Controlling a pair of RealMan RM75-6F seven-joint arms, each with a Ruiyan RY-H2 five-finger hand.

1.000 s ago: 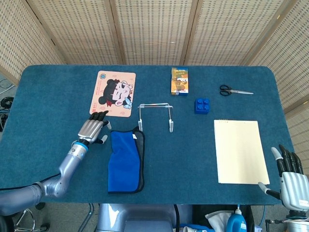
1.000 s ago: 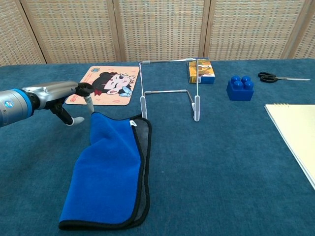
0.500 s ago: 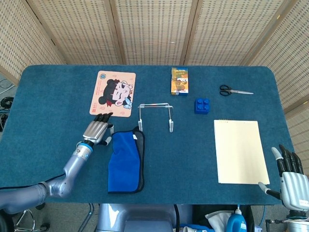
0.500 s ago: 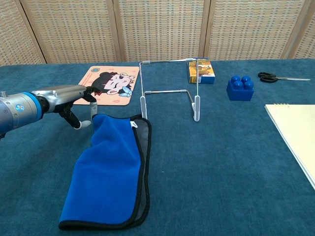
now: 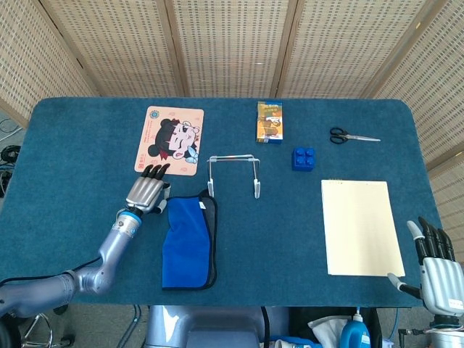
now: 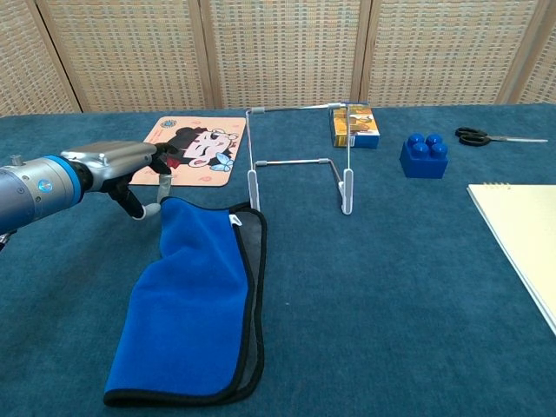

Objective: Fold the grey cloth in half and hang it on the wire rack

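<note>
Two layers show on the cloth [image 6: 187, 304] — blue on top, grey peeking out along its right edge — so it looks already folded in half, lying flat on the table [image 5: 290, 217] w/ its long axis running near-to-far. The left hand [image 5: 147, 193] sits at the cloth's far-left corner, fingers curled down, pinching the corner between thumb and finger. So the cloth lies to the right of and nearer than that hand, and the wire rack [image 6: 300, 161] stands just beyond the cloth's far edge, slightly right. The left arm is by far the closer one — the right hand [image 5: 437, 272] hangs off the near-right table corner, fingers spread, empty, well apart from everything. Room: bare table left of the cloth and between rack and notepad [image 5: 360, 226]; the cartoon mat [image 5: 170, 140] lies just beyond the hand, flat, prob. no obstacle.
</note>
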